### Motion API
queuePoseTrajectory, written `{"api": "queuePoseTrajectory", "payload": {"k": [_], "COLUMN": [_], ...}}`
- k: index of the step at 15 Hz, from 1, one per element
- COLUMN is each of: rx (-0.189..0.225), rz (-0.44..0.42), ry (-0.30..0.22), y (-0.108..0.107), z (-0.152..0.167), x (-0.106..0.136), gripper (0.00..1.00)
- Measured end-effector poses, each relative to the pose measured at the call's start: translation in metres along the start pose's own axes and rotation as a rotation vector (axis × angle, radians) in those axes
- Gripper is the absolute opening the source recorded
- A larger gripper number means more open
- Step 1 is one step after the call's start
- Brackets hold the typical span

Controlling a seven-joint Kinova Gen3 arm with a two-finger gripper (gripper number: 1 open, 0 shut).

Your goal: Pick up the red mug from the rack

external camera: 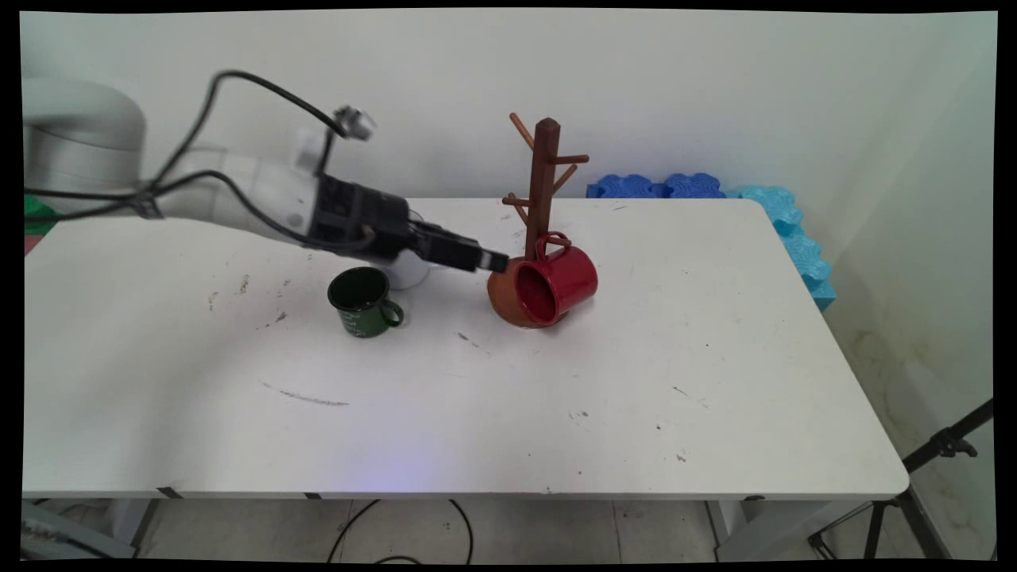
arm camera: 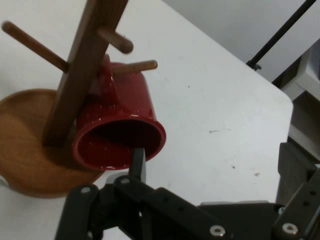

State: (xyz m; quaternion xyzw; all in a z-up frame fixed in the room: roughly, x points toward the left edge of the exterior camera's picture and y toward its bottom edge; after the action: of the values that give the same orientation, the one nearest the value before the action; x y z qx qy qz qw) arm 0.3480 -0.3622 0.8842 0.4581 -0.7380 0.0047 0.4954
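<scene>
Red mug (external camera: 556, 282) hangs on wooden rack (external camera: 543, 179)

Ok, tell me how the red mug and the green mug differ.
The red mug hangs tipped on a low peg of the wooden mug tree, mouth facing sideways; the green mug stands upright on the table, mouth up. The hand is right at the red mug's rim, away from the green one. Both are handled enamel-style mugs.
</scene>
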Motion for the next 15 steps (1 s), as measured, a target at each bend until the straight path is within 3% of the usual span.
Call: {"api": "queuePoseTrajectory", "payload": {"k": [8, 15], "rx": [0.033, 0.03], "rz": [-0.002, 0.032], "ry": [-0.017, 0.017], "y": [0.002, 0.003], "z": [0.058, 0.078], "x": [-0.022, -0.032], "gripper": [1.0, 1.0]}}
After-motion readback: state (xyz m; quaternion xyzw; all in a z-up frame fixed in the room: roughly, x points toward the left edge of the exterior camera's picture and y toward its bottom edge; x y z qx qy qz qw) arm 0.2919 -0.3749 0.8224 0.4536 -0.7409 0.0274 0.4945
